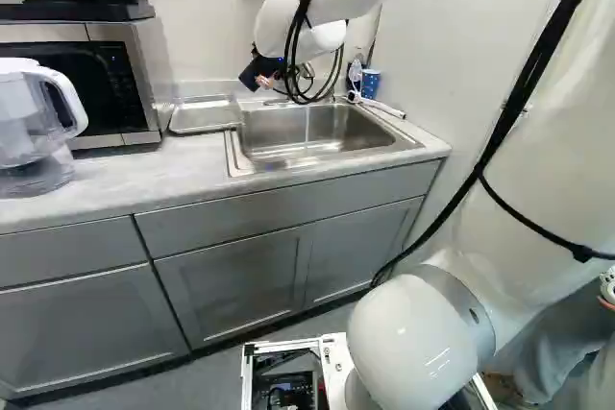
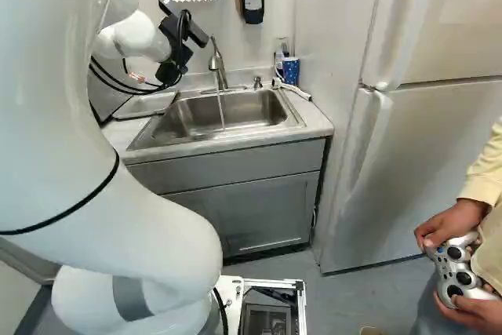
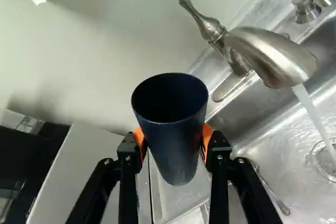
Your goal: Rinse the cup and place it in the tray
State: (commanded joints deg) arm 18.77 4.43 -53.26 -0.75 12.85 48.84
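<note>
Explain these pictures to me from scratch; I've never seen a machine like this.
The machine is one white robot arm on a moving base. Two pictures come from cameras on that base, behind the arm, to its left and right. The third, the wrist view, looks along the black gripper, whose orange-padded fingers hold a dark blue cup from both sides.

The faucet is running into the sink. On the counter, in the left base view, a tray lies left of the sink, a clear pitcher stands further left, and a patterned blue cup stands behind the sink's right corner.
</note>
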